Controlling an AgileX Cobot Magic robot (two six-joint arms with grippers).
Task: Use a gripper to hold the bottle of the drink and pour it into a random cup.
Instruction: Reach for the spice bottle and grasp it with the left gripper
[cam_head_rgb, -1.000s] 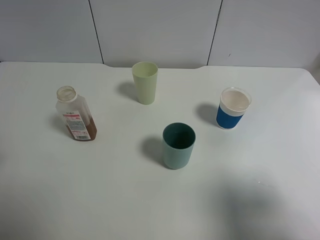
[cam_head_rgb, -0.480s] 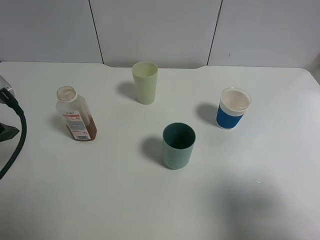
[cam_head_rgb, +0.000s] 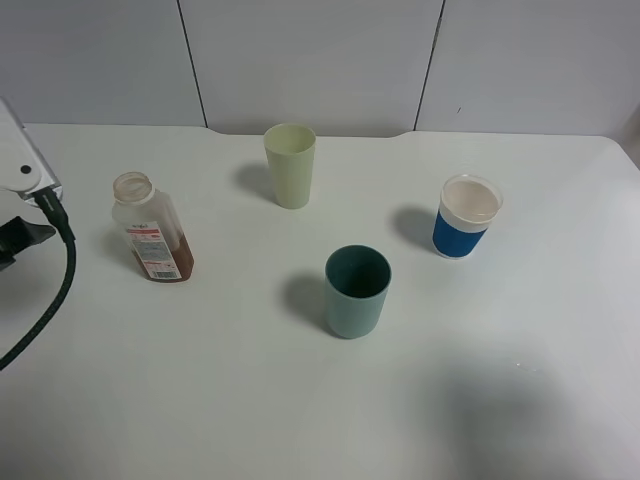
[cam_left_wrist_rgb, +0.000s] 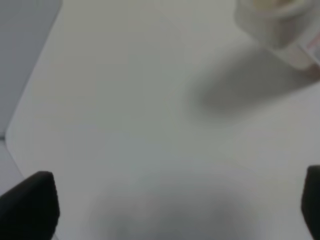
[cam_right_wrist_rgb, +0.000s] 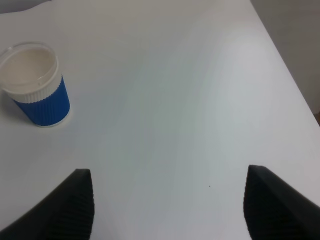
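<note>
Left claw (cam_left_wrist_rgb: 170, 212): wide open. The two dark fingers (cam_left_wrist_rgb: 30, 207) sit at opposite edges of the wrist view with only bare table (cam_left_wrist_rgb: 125, 100) between them. Nothing held.

Right claw (cam_right_wrist_rgb: 175, 210): partly open, holding nothing, with white table under it.

High camera: shows the whole layout. The bottle (cam_head_rgb: 150, 228) stands on the left part of the table, with the drink (cam_head_rgb: 176, 262), reddish-brown, low in its base. The yellow-green cup (cam_head_rgb: 290, 165) is toward the back, the teal cup (cam_head_rgb: 357, 290) is near the middle, and the blue cup (cam_head_rgb: 467, 216) with a white rim is on the right. All four stand well apart. Only a white piece of the left arm (cam_head_rgb: 22, 165), its black cable (cam_head_rgb: 55, 275) and a dark claw finger show at the left edge. The right arm is not in this view.

Left wrist: blurred. It catches only the neck and shoulder of the bottle (cam_left_wrist_rgb: 275, 22) and its shadow, no cups.

Right wrist: the blue cup (cam_right_wrist_rgb: 35, 85) alone, beyond the claw and off to one side.

Bottle versus left claw: ahead of the fingertips, off toward one finger's side, not between them, not touching. From above, the bottle is near the arm's white piece, a short way toward the table's middle.
</note>
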